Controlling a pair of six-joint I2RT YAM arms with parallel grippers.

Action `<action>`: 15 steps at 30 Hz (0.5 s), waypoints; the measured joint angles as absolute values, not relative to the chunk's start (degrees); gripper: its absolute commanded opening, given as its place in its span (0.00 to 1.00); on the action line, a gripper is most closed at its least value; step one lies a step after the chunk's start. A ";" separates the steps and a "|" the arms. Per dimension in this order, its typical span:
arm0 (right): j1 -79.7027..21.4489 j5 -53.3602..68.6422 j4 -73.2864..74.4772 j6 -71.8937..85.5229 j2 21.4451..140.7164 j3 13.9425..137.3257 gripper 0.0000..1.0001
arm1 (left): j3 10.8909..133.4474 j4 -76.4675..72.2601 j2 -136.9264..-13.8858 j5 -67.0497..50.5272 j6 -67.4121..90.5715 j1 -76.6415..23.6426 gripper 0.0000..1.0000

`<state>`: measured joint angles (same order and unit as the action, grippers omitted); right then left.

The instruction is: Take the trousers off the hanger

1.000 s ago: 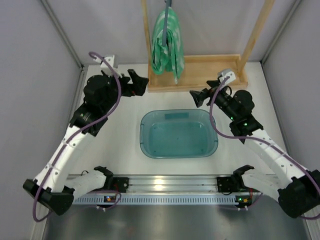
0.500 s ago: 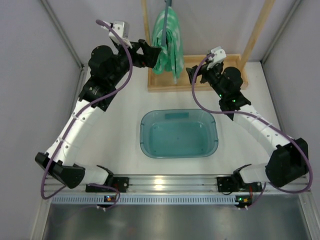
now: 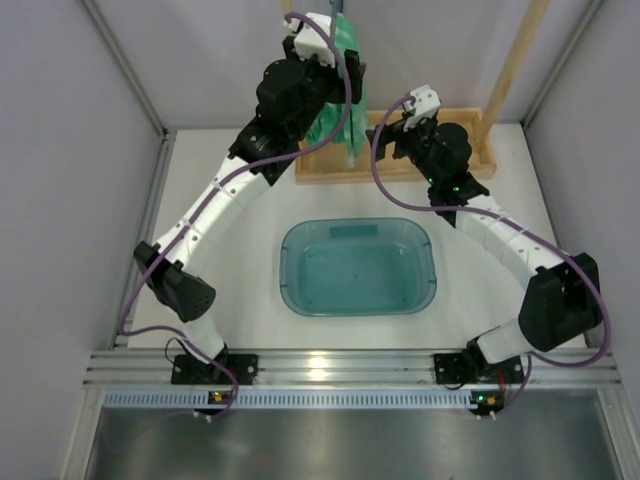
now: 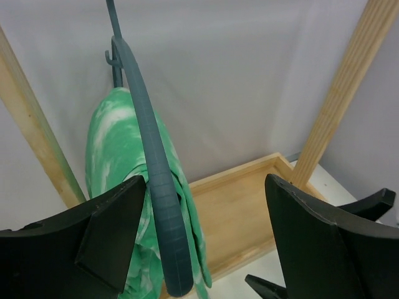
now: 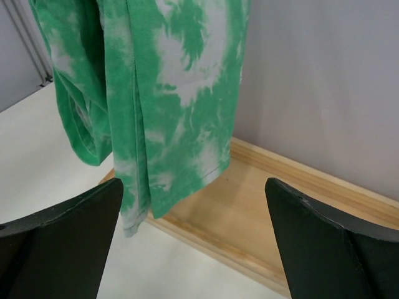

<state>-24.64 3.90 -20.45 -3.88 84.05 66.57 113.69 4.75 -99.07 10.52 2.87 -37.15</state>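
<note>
**Trousers [image 4: 112,156] draped on hanger [image 4: 153,162], both hands wide**

The trousers are seen folded over the hanger, which is hung inside the wooden frame [image 4: 343,93] at the far edge of the worktop [image 3: 230,250]. The green and white cloth is gathered on one sloping arm of the hanger, and its lower ends are hung well above the frame's flat base [image 4: 243,205].

The left hand [image 4: 206,205] is raised high beside the garment, and its jaws are spread wide. In the left wrist view the lower end of the hanger's arm is placed between the fingers, just beside the finger [image 4: 118,230] at the left of that view. Contact between the two cannot be told. Nothing is gripped.

The right hand [image 5: 193,187] is held lower, at the right side of the trousers, and is pointed at their hanging ends. Its jaws are also spread wide and nothing is held between them. The cloth is kept apart from both its fingers.

The teal tub [image 3: 357,270] is set on the worktop between the two arms, nearer than the frame
</note>
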 measured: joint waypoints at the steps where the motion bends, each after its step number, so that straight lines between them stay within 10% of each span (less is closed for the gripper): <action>1: -24.64 3.99 -20.47 -3.88 84.05 66.57 0.99 | 114.48 4.82 -100.18 11.53 2.63 -37.36 0.79; 15: -24.64 8.21 -25.80 -2.85 87.53 70.39 0.99 | 118.58 4.71 -103.79 19.42 -0.43 -37.19 0.34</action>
<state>-24.64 8.21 -25.80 -2.85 87.53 70.39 118.58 4.71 -103.79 19.42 -0.43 -37.19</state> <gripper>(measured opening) 0.993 0.358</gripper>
